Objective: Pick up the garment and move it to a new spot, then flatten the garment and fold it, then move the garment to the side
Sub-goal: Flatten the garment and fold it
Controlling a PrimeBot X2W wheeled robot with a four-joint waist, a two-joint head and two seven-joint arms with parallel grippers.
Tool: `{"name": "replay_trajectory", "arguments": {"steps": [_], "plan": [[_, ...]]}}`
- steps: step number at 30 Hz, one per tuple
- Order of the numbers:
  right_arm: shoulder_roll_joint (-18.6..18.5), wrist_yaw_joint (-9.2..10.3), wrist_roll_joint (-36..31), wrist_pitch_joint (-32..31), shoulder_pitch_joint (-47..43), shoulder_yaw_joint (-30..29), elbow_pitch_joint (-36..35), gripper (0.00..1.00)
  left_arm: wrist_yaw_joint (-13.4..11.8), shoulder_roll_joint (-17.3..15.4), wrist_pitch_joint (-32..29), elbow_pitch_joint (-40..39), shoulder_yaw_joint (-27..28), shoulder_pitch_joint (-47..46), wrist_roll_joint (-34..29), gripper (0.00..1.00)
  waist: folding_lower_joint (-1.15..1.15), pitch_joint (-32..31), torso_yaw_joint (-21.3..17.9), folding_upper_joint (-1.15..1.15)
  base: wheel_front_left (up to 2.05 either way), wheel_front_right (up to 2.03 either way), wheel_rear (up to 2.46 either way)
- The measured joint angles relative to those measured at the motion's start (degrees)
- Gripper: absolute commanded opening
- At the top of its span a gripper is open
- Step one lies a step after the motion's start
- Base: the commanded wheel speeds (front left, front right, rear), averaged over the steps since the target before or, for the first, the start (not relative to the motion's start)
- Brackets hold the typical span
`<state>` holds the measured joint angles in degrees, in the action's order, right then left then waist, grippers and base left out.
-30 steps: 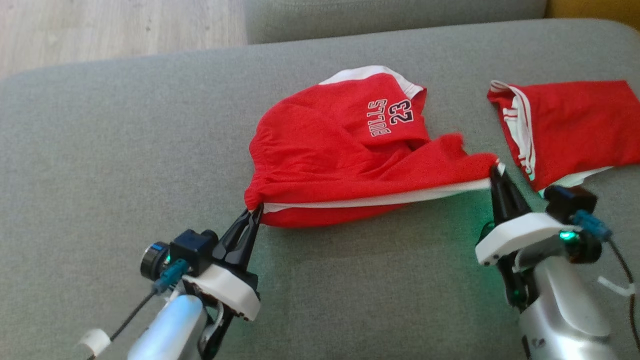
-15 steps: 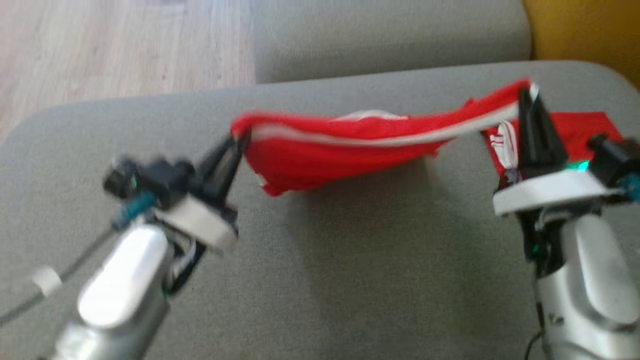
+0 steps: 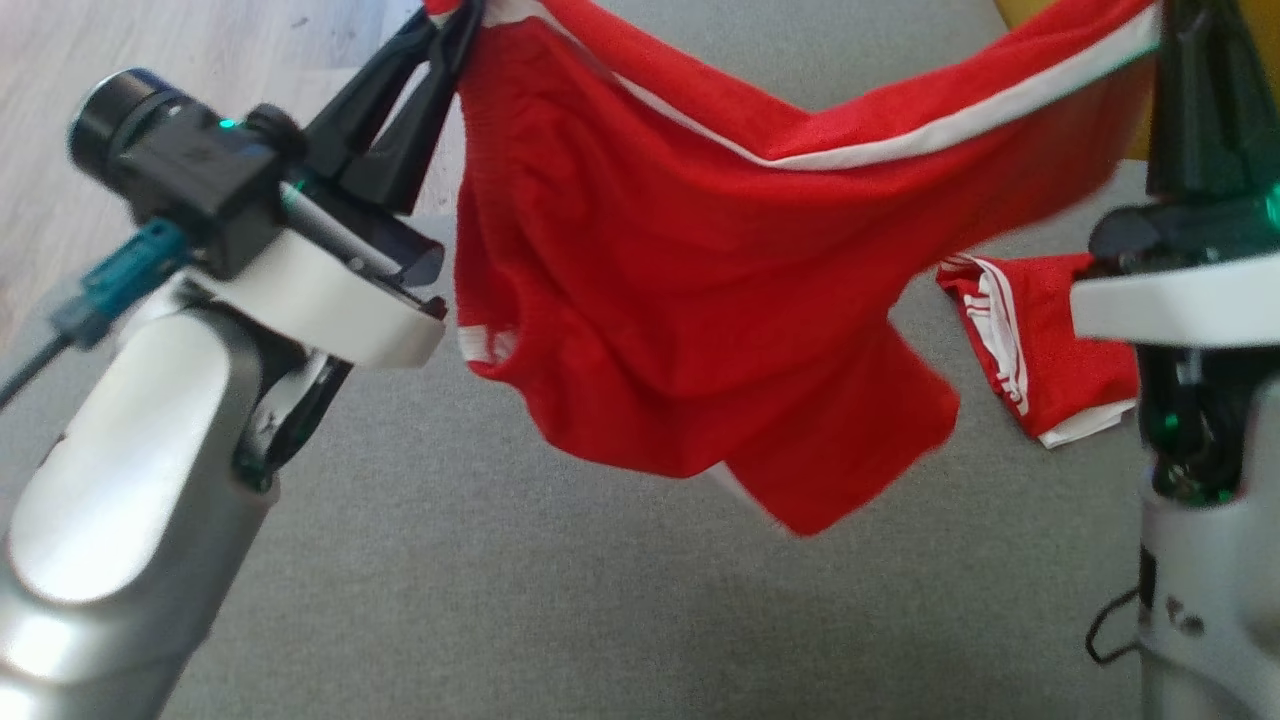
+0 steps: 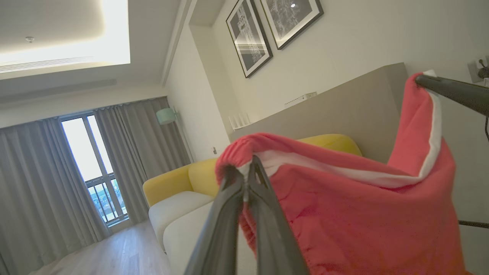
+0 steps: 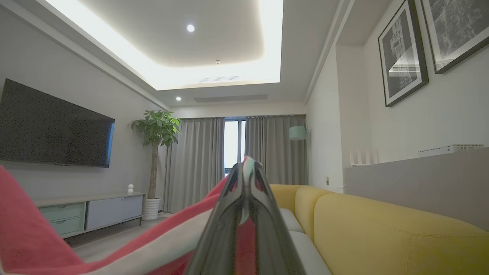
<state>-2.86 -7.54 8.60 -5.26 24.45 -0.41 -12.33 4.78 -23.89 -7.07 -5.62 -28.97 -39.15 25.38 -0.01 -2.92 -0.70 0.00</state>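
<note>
The garment [image 3: 700, 290] is a red jersey with white trim, hanging in the air between my two grippers above the grey cushion [image 3: 560, 600]. My left gripper [image 3: 455, 15] is shut on its left upper corner at the top left of the head view. My right gripper [image 3: 1190, 20] is shut on the other corner at the top right. The white-edged hem sags between them and the cloth droops below. In the left wrist view the left gripper [image 4: 248, 168] pinches the bunched red garment [image 4: 344, 214]. In the right wrist view the right gripper [image 5: 246, 166] clamps the garment [image 5: 114, 244], which trails to the lower left.
A second red garment [image 3: 1040, 350] with white stripes lies on the cushion at the right, beside my right arm. Wooden floor [image 3: 50, 180] shows at the far left. A yellow sofa [image 5: 382, 225] stands ahead of the right wrist, with a TV [image 5: 53, 130] and plant [image 5: 154, 130] beyond.
Both grippers have lifted the garment off the cushion, so it now hangs free between them. The head view has shifted too, and both grippers stand closer and higher in it.
</note>
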Motion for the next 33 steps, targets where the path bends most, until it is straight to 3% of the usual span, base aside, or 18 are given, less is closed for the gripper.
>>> {"name": "replay_trajectory", "arguments": {"steps": [6, 12, 17, 21, 25, 29, 33], "plan": [[0.0, 0.00, -0.2, -4.2, -2.6, 0.4, -4.0, 0.00, -1.1, -1.6, -4.0, -3.8, 1.3, 2.2, 2.7, 0.00, 0.00, 2.0, 0.3, 0.00, 0.00, 0.00, 0.00], [0.0, 0.00, 2.8, -6.4, 4.9, 0.4, 1.8, 0.00, 0.4, -1.6, -5.0, 2.2, 1.5, -2.5, 4.9, 0.00, 0.02, 7.4, 0.2, 0.00, 0.00, 0.00, 0.00], [-0.2, 0.00, 0.8, -5.3, 20.7, 2.4, 12.9, 0.00, 1.9, -1.6, -2.4, 12.8, 1.3, -14.9, 4.2, 0.00, 0.03, 14.6, -0.2, 0.00, 0.00, 0.00, 0.00], [-0.5, 0.00, -1.3, 0.6, 36.3, 4.3, 26.2, 0.00, 2.4, -1.9, 2.5, 23.2, 1.2, -27.4, 2.6, 0.00, 0.04, 20.5, -1.1, 0.00, 0.00, 0.00, 0.00], [-0.6, 0.00, -2.6, 7.5, 48.3, 2.0, 38.4, 0.00, 2.8, -1.4, 10.9, 32.2, 1.1, -37.8, 1.0, 0.00, 0.04, 25.3, -2.3, 0.00, 0.00, 0.00, 0.00], [-0.9, 0.00, -3.5, 12.5, 53.1, 1.2, 48.4, 0.00, 2.8, 1.0, 18.0, 39.5, -0.5, -42.7, 0.6, 0.00, 0.03, 28.7, -3.1, 0.00, 0.00, 0.00, 0.00], [-0.9, 0.00, -3.7, 14.5, 51.7, 1.9, 57.5, 0.00, 2.8, 3.2, 20.4, 45.1, -5.1, -41.1, 2.4, 0.00, 0.03, 30.3, -3.2, -0.01, 0.00, 0.00, 0.00]]}}
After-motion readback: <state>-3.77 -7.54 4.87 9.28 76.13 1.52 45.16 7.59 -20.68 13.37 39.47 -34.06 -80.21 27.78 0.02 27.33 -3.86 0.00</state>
